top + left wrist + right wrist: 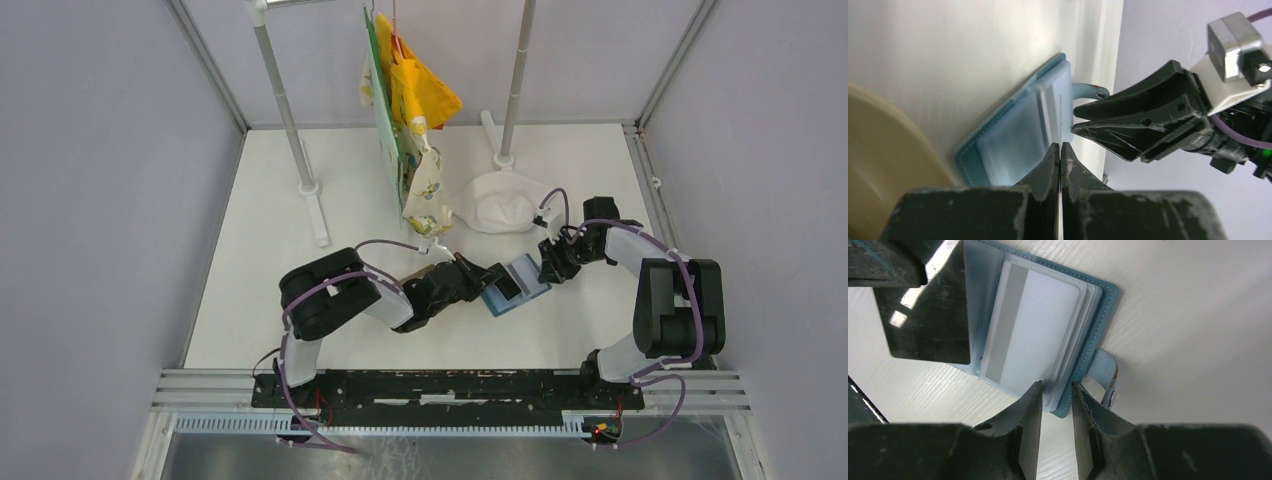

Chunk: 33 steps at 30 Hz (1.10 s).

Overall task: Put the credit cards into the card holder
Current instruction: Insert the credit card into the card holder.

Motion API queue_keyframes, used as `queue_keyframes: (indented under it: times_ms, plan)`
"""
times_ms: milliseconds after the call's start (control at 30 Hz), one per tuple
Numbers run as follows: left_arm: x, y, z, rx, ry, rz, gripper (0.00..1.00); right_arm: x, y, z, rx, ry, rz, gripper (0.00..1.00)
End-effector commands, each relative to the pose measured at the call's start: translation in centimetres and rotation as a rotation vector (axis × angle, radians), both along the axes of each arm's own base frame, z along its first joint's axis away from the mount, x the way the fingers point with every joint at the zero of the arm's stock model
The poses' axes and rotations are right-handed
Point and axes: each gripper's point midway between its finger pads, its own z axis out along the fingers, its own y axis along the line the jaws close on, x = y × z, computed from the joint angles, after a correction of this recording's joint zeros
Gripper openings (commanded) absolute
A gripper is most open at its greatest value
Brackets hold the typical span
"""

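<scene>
Black card (923, 310) stands edgewise over card holder (1105, 315).

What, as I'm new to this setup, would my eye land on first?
The open blue card holder sits centre-scene. The left gripper pinches a black card at its clear sleeves, and the right gripper straddles the holder's edge. Bright cloths hang behind.
</scene>
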Motion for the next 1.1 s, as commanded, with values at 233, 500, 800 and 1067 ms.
queue_keyframes:
  times_ms: [233,500,800,1067]
  plan:
    - [0.8,-0.4,-1.7,-0.027,0.065,0.067,0.02,-0.1,-0.2,-0.5,-0.002,0.009,0.003,0.33]
    - [1.0,0.3,-1.3,0.135,0.039,0.071,0.02,-0.1,0.1,-0.2,0.012,0.004,0.007,0.33]
    - [0.7,-0.5,3.9,0.205,-0.196,-0.073,0.02,0.0,0.1,0.1,0.011,-0.012,0.012,0.33]
    - [-2.7,-0.2,6.3,0.404,-0.488,-0.364,0.02,0.2,0.0,0.2,0.007,-0.024,0.017,0.34]
